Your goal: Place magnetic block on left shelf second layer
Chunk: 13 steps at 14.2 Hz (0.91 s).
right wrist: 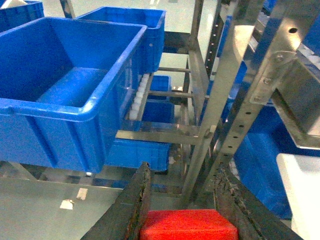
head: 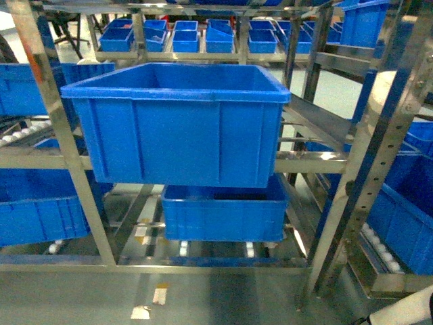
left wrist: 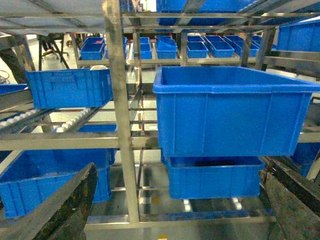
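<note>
I'm seeing a bright red magnetic block (right wrist: 187, 231) showing between my right gripper's (right wrist: 186, 210) dark, scuffed fingers (right wrist: 127, 210). Ahead of it, a deep blue crate (right wrist: 65, 95) is sitting on shiny steel shelving (right wrist: 235, 115) with perforated uprights and white rollers (right wrist: 140, 92).

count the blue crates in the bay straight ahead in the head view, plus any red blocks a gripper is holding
blue crates: 2, the large crate on the upper rails and the lower crate beneath it
red blocks: 1, the red block in the right gripper
total: 3
</note>
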Motion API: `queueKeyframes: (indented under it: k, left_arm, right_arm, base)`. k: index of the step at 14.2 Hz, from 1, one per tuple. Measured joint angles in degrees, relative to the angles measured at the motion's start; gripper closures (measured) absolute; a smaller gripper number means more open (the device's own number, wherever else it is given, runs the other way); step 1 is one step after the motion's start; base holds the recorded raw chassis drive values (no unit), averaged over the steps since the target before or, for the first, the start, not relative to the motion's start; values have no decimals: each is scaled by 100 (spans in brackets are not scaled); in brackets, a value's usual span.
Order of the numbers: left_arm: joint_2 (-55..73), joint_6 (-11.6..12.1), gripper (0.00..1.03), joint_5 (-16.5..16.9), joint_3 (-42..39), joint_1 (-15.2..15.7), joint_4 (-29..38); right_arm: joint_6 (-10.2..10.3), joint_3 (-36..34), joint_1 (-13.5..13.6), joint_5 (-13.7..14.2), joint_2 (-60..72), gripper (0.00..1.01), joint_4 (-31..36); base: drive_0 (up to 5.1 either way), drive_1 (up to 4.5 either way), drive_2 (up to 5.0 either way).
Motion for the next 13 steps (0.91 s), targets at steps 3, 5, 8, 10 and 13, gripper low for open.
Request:
queueKeyframes:
  k: [3, 5, 8, 10, 13]
  left_arm:
    - [0, 0, 5, -7, 0, 0, 2]
    - [0, 0, 5, 0, 0, 0, 2]
    - [0, 0, 5, 0, 0, 0, 17]
    - [0, 0, 5, -2, 0, 0, 9]
    - [0, 0, 5, -13, 0, 0, 11]
  right_arm:
    - [0, 0, 0, -2, 2, 68, -24]
    - [0, 0, 2, -2, 0, 68, -15]
    - [0, 0, -4, 0, 0, 68, -17]
    - [0, 0, 2, -2, 15, 68, -22]
    - [0, 0, 31, -33, 13, 68, -17]
  base:
    - [-509, 232, 232]
    - [-505, 235, 235]
    - [-501, 240, 240]
    - [-254, 116, 116]
    - [-5, 133, -143]
